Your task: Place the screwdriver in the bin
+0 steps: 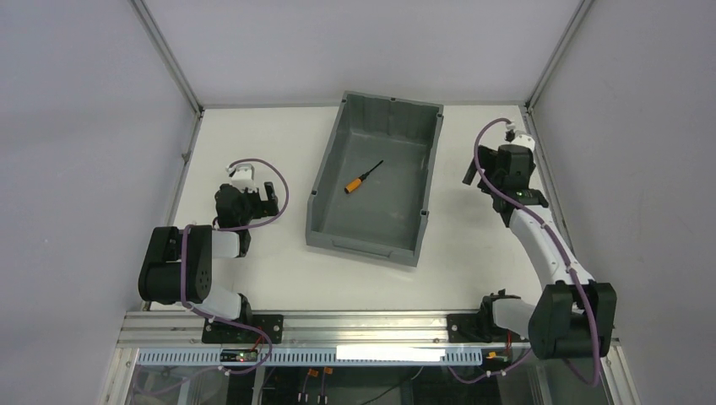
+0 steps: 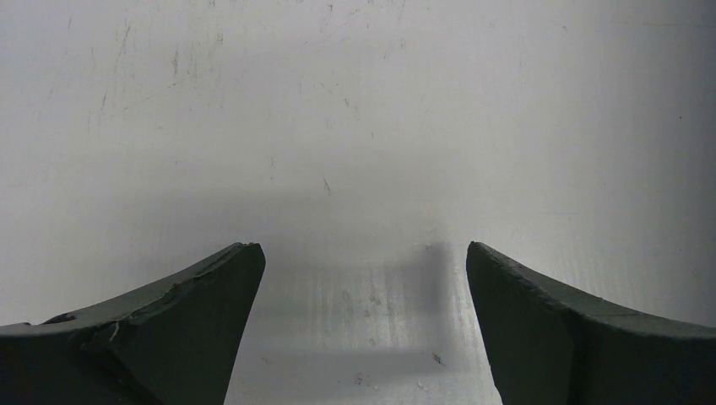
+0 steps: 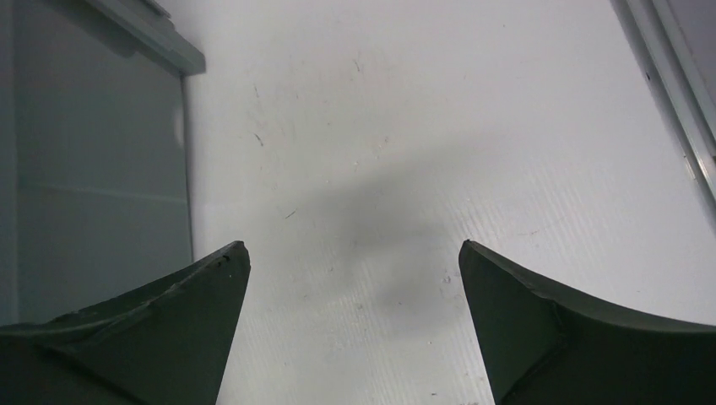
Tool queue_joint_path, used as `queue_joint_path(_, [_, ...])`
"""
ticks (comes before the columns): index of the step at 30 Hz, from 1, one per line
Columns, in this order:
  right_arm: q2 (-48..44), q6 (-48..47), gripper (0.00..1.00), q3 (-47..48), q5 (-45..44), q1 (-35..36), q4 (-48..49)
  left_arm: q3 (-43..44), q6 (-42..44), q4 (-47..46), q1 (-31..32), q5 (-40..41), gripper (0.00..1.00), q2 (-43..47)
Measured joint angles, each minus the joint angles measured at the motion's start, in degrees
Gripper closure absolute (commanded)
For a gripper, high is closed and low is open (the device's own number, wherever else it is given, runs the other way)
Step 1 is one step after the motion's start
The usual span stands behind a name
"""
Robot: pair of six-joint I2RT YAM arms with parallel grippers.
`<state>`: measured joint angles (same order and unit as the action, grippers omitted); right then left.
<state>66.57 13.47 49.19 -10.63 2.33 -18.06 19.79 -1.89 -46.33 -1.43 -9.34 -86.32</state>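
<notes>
The screwdriver (image 1: 361, 179), with an orange handle and thin black shaft, lies slanted on the floor of the dark grey bin (image 1: 365, 245) at the table's middle. My right gripper (image 1: 498, 179) hangs over bare table just right of the bin, well apart from the screwdriver. In the right wrist view it (image 3: 355, 249) stands open with nothing between its fingers, and the bin's outer wall (image 3: 93, 186) fills the left edge. My left gripper (image 1: 257, 201) sits left of the bin, and in its wrist view it (image 2: 363, 253) is open over scuffed white table.
The white table (image 1: 473, 261) is enclosed by grey walls with metal corner posts (image 1: 169, 59). A metal frame rail (image 3: 675, 93) runs along the table's right edge close to my right gripper. Both arm bases sit on the near rail (image 1: 363, 325).
</notes>
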Motion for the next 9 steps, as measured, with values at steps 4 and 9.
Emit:
queue_joint_path(4, [1.3,1.9,0.01,-5.6,-2.7,0.0,6.6,0.0,0.0,0.0,0.0,0.0,0.01,0.0])
queue_joint_path(9, [1.3,2.2,0.01,-13.3,-4.2,0.0,14.2,0.0,0.0,0.0,0.0,0.0,0.01,0.0])
